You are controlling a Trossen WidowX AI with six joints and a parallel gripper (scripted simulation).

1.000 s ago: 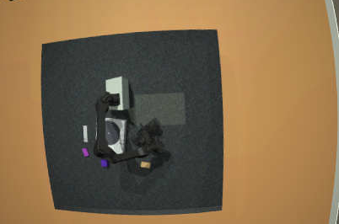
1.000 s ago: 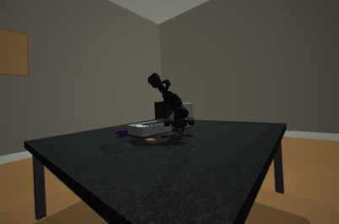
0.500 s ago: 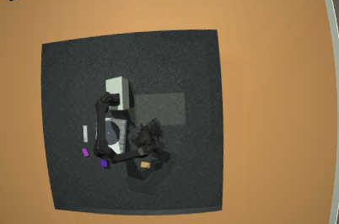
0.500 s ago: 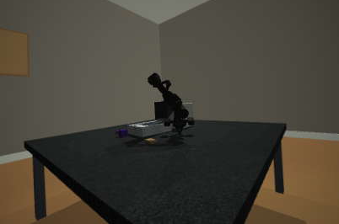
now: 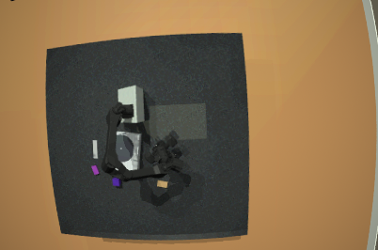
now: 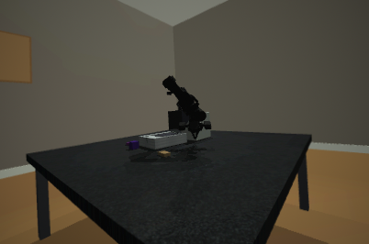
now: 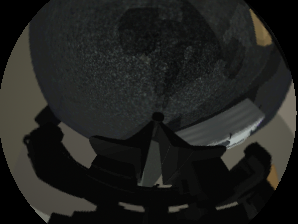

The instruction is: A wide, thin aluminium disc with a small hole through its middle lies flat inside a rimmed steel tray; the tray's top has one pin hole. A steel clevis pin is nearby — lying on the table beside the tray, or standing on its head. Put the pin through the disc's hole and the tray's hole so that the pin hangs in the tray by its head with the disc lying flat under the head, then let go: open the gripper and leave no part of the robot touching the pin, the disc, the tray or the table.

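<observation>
- Low over the dark table (image 5: 202, 70) (image 6: 206, 187) (image 7: 100, 65), the claw (image 5: 165, 152) (image 6: 195, 137) (image 7: 156, 123) points downward, its wrist housing directly above the fingertips.
- Up from the claw, the black arm (image 5: 111, 140) (image 6: 185, 102) bends sharply at a high elbow; seen from the top, one long link passes over the tray's edge and another runs back toward the claw.
- Between the claw's fingertips, the clevis pin (image 7: 158, 116) is gripped, the fingers nearly together; a small, round, dark end shows at the tips. The rest of it is too dark to make out, so its tilt cannot be told.
- Beside the claw, and apart from it, sits the pale steel tray (image 5: 136, 154) (image 6: 165, 141) (image 7: 220, 127), straight-sided and boxy, with the smooth grey round disc (image 5: 124, 147) in it, partly hidden under the arm.
- Near the claw on the table lies a small tan block (image 5: 162, 184) (image 6: 164, 153); farther off, past the tray's corner, a purple block (image 5: 117, 182) (image 6: 133, 145).
- Well apart from the claw, beyond the tray, are a magenta block (image 5: 95, 170) and a slim white bar (image 5: 95, 149).
- Behind the claw in the exterior view stand a pale box (image 5: 131, 100) (image 6: 205, 133) and plain grey-brown walls (image 6: 248, 59); the tabletop is finely speckled, the floor (image 5: 306, 107) (image 6: 330, 173) warm orange-brown.
</observation>
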